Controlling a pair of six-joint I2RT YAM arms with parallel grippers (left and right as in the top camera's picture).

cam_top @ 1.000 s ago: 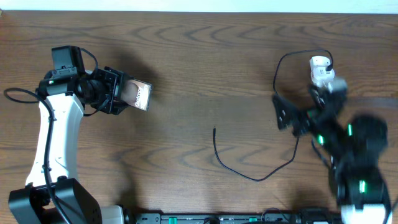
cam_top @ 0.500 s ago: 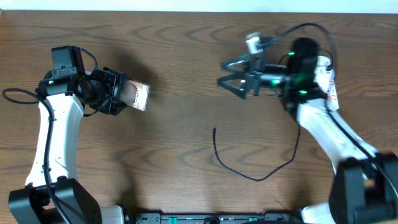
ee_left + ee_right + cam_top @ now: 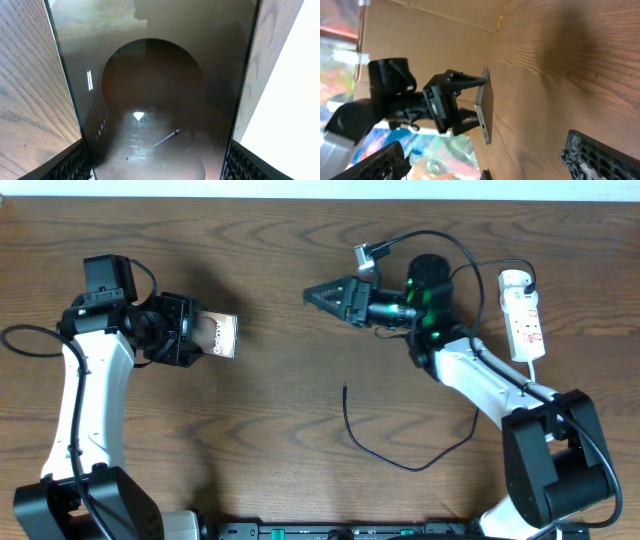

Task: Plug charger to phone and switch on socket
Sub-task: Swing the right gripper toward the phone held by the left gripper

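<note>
At the left, the left gripper (image 3: 195, 337) pinches the phone (image 3: 221, 335) by its side edges; it is a stiff, smooth, fragile slab. In the middle the charger (image 3: 346, 412) lies limp and light on the table, and I would take it just behind the small tip (image 3: 344, 389). The right gripper (image 3: 322, 298) hovers spread wide and empty, well apart from the socket (image 3: 525, 317).

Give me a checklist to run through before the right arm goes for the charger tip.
1. The phone gripped in the left pincer: ok.
2. The right pincer open and empty: ok.
3. The charger tip lying free on the table, nothing on it: ok.
4. Tip plugged into the phone: not ok, they are well apart.
5. Other end of the charger seated in the socket: ok.
6. The socket switched on: cannot tell.
</note>
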